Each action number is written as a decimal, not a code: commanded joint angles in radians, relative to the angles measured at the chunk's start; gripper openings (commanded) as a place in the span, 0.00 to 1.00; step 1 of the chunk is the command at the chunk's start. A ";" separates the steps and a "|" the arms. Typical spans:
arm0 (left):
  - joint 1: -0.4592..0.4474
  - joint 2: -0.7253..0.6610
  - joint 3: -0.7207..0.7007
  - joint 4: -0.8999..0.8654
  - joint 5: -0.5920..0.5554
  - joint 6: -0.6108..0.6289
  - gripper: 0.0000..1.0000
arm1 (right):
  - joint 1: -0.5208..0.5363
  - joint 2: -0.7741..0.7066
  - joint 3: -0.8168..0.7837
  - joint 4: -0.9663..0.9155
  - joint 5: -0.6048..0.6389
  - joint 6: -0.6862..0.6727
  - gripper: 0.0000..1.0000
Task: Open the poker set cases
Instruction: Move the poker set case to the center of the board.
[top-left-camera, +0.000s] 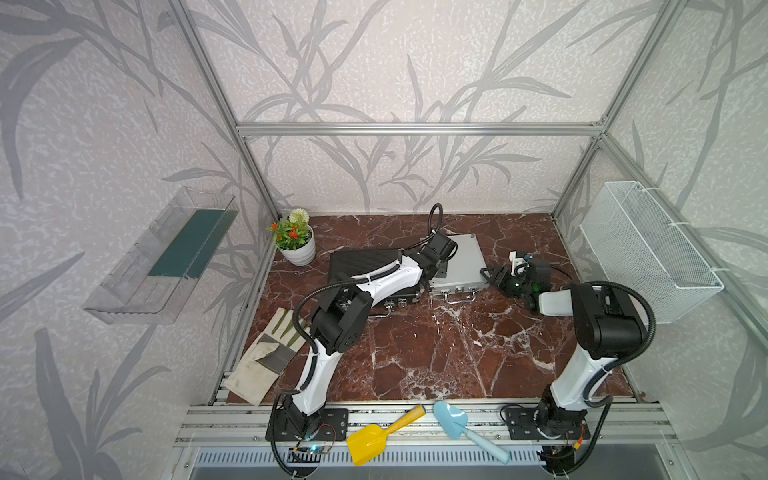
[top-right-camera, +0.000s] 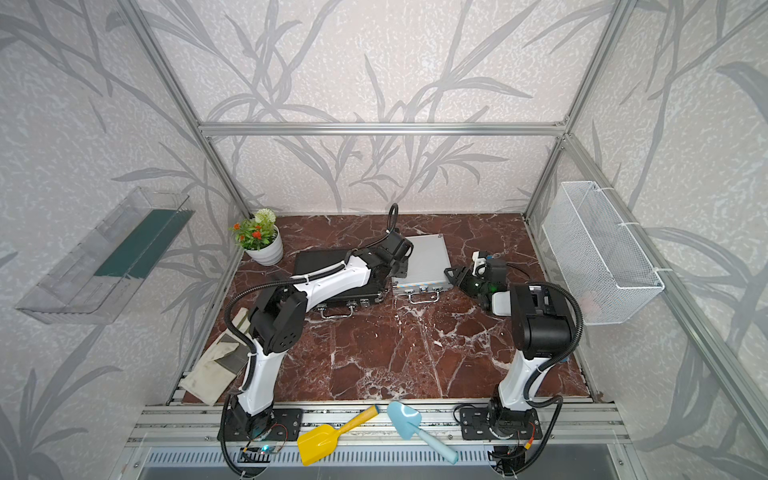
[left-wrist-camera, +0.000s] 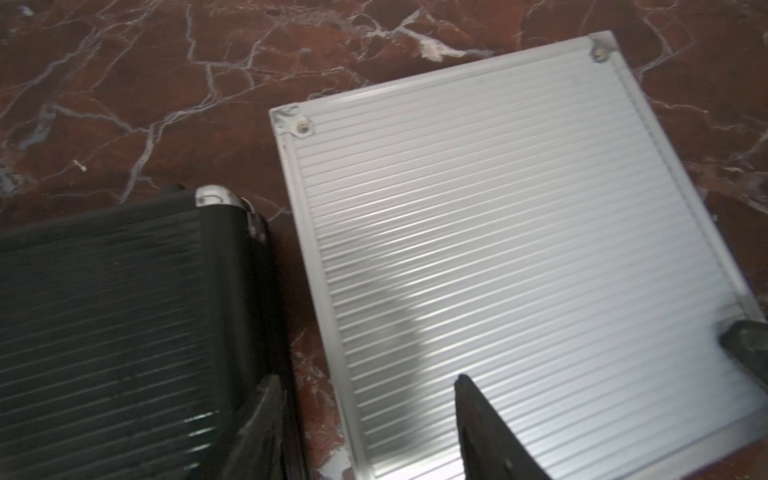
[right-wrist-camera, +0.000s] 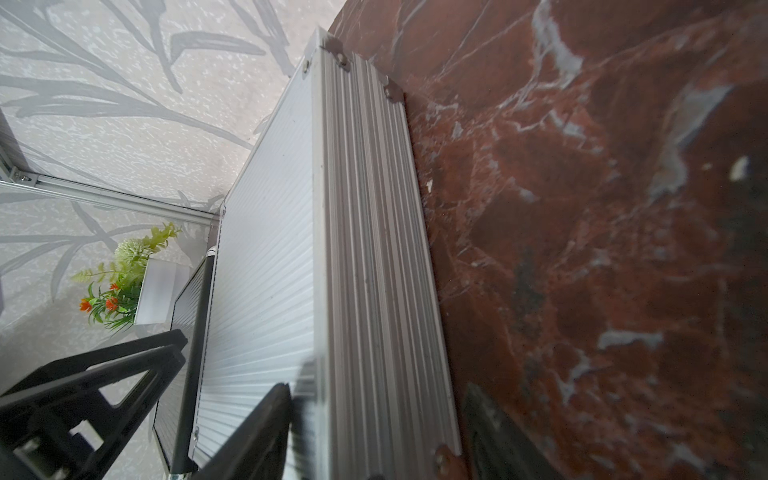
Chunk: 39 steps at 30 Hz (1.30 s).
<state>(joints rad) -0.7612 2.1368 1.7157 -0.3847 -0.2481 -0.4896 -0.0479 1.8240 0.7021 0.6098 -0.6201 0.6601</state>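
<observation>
**Left claw (top-left-camera: 437, 271) spread above the silver case (top-left-camera: 465, 255), right claw (top-left-camera: 489, 275) set at its corner**

In both top views the two cases are seen lying flat and closed, side by side toward the back of the red marble table (top-left-camera: 436, 357), with their handles turned to the near edge. The black case (top-left-camera: 361, 262) is placed on the robot's left, near a potted plant (top-left-camera: 296, 243); the silver case (top-right-camera: 428, 257) is found just beside it on the right. The left arm (top-left-camera: 386, 278) is stretched across the black case, and its claw is pointed down at the silver lid's left edge. The right claw (top-right-camera: 452, 274) is set against the front right corner of the silver case.

In the left wrist view the left claw (left-wrist-camera: 368, 380) is shown released: one finger (left-wrist-camera: 262, 428) is seen over the narrow gap between the cases, the other over the ribbed top of the silver case (left-wrist-camera: 519, 249), and nothing is pinched between them.

In the right wrist view the side wall of the silver case (right-wrist-camera: 374, 249) is framed by the two fingers of the right claw (right-wrist-camera: 378, 388), one by the lid and one by the table; whether that wall is clenched cannot be told.
</observation>
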 joint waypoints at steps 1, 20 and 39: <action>-0.018 -0.039 0.000 0.035 0.005 0.011 0.53 | -0.003 -0.014 -0.023 0.000 0.025 -0.014 0.65; 0.015 0.053 0.058 -0.061 0.027 -0.110 0.53 | -0.002 -0.003 0.003 -0.006 -0.003 -0.016 0.63; 0.025 0.159 0.156 -0.088 0.176 -0.128 0.47 | 0.016 -0.002 -0.008 0.024 -0.072 0.014 0.41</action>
<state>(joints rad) -0.7136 2.2467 1.8378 -0.4541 -0.1177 -0.6220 -0.0429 1.8374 0.7158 0.6468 -0.6727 0.6716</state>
